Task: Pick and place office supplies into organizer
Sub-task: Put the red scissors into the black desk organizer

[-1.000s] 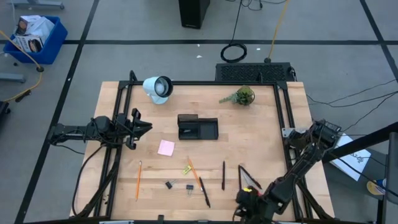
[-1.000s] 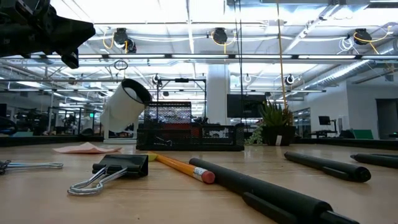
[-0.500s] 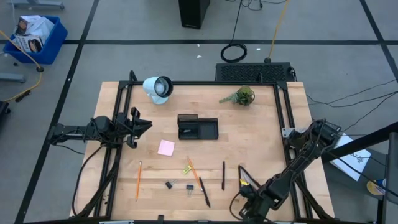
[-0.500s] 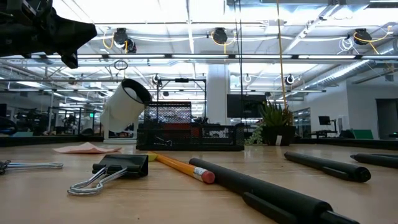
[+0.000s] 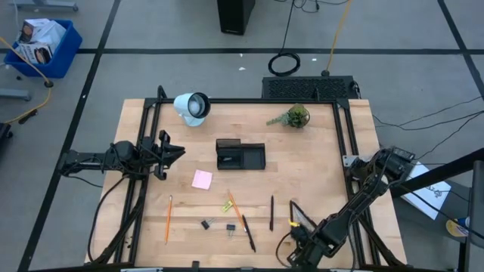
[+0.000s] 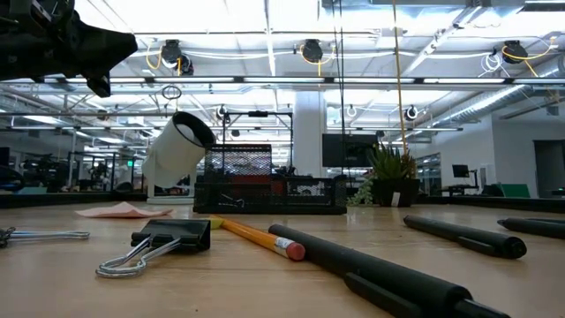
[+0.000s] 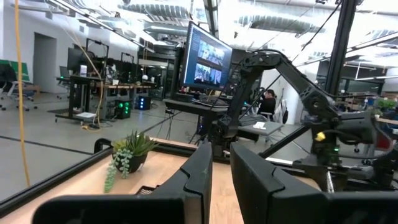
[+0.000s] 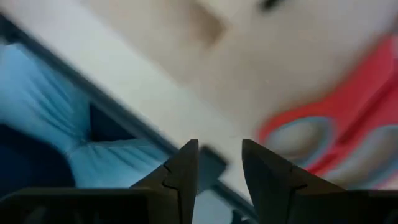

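The red-handled metal scissors (image 5: 302, 217) lie at the wooden table's (image 5: 318, 162) near right corner, long axis running diagonally, blades pointing toward the table's middle and handles toward the near right edge. The right gripper (image 5: 302, 243) hangs just past those handles at the table's near edge; in its wrist view its two dark fingers (image 8: 180, 169) stand slightly apart, holding nothing, with the red loops (image 8: 323, 140) close ahead. The small black rectangular compartmented organizer (image 5: 240, 154) sits mid-table, well apart. The left gripper (image 5: 172, 153) waits at the left side, fingers nearly together.
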